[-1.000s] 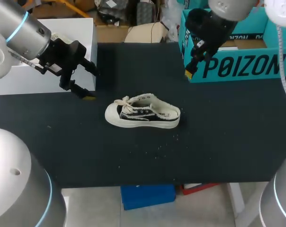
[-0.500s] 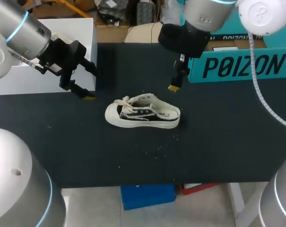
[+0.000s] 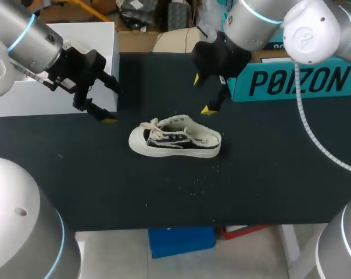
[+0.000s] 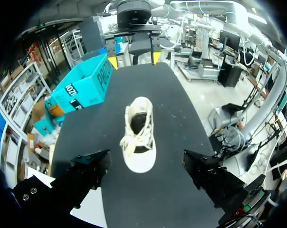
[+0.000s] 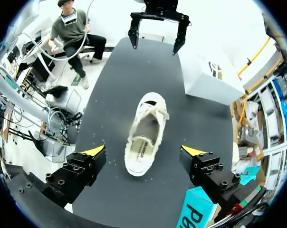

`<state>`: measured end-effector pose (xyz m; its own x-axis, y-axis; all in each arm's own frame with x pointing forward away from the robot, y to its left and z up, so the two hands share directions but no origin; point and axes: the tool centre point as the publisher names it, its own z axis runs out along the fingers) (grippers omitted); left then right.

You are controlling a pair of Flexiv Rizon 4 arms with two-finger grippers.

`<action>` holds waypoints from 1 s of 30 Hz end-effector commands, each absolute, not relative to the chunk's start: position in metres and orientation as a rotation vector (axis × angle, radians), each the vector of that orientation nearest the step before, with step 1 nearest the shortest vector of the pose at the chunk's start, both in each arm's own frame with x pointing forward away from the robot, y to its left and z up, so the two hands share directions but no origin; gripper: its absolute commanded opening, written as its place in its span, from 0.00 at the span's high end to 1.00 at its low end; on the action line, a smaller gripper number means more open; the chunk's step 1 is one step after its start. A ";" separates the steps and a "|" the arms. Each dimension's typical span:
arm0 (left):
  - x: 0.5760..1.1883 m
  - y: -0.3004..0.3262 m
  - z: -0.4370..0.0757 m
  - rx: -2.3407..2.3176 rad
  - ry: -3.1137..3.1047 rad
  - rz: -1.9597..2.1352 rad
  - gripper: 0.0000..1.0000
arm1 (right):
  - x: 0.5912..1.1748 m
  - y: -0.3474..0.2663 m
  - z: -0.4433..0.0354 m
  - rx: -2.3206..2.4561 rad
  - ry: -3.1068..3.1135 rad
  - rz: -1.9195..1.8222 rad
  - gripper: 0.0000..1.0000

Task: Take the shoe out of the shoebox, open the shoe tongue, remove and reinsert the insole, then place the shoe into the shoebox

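Right jaws wide, shoe ahead

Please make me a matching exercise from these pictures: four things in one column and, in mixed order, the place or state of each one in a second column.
Column one
1. black-and-white canvas sneaker
2. teal cardboard shoebox
3. left gripper
4. right gripper

Column two
A. far right corner of the black table
B. open, near the sneaker's heel end
C. middle of the table
D. open, near the sneaker's toe end

Pairs: 1-C, 2-A, 3-D, 4-B
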<state>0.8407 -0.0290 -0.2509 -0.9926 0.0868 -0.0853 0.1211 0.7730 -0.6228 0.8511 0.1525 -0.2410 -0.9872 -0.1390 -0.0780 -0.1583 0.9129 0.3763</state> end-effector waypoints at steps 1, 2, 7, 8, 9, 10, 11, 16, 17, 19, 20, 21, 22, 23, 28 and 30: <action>0.841 -0.029 -0.253 0.172 2.904 -1.029 0.00 | 0.848 0.150 -0.241 -0.233 3.017 0.607 0.00; 0.841 -0.029 -0.253 0.172 2.904 -1.029 0.00 | 0.849 0.148 -0.250 -0.202 3.029 0.623 0.00; 0.841 -0.029 -0.253 0.172 2.904 -1.029 0.00 | 0.842 0.131 -0.280 -0.025 3.009 0.683 0.00; 0.841 -0.029 -0.253 0.172 2.904 -1.029 0.00 | 0.841 0.127 -0.286 0.014 2.993 0.708 0.00; 0.841 -0.029 -0.253 0.172 2.904 -1.029 0.00 | 0.840 0.124 -0.290 0.038 2.971 0.739 0.00; 0.841 -0.029 -0.253 0.172 2.904 -1.029 0.00 | 0.838 0.120 -0.295 0.065 2.937 0.780 0.00; 0.841 -0.029 -0.253 0.172 2.904 -1.029 0.00 | 0.837 0.118 -0.298 0.084 2.914 0.812 0.00; 0.841 -0.029 -0.253 0.172 2.904 -1.029 0.00 | 0.831 0.109 -0.318 0.137 2.857 0.911 0.00; 0.841 -0.029 -0.253 0.172 2.904 -1.029 0.00 | 0.830 0.107 -0.321 0.145 2.844 0.932 0.00; 0.841 -0.029 -0.253 0.172 2.904 -1.029 0.00 | 0.828 0.107 -0.327 0.150 2.831 0.959 0.00; 0.841 -0.029 -0.253 0.172 2.904 -1.029 0.00 | 0.828 0.106 -0.331 0.158 2.815 0.995 0.00; 0.841 -0.029 -0.253 0.172 2.904 -1.029 0.00 | 0.829 0.104 -0.335 0.157 2.806 1.010 0.00; 0.841 -0.029 -0.253 0.172 2.904 -1.029 0.00 | 0.830 0.104 -0.339 0.145 2.802 1.017 0.00; 0.841 -0.029 -0.253 0.172 2.904 -1.029 0.00 | 0.829 0.106 -0.342 0.135 2.796 1.033 0.00; 0.841 -0.029 -0.253 0.172 2.904 -1.029 0.00 | 0.833 0.109 -0.358 0.090 2.767 1.110 0.00; 0.841 -0.029 -0.253 0.172 2.904 -1.029 0.00 | 0.836 0.109 -0.366 0.081 2.759 1.133 0.00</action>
<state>0.8408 -0.0293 -0.2511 -0.9926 0.0867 -0.0853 0.1211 0.7729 -0.6228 0.8295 0.1060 -0.3526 -0.9856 0.1129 -0.1260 0.0108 0.7851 0.6193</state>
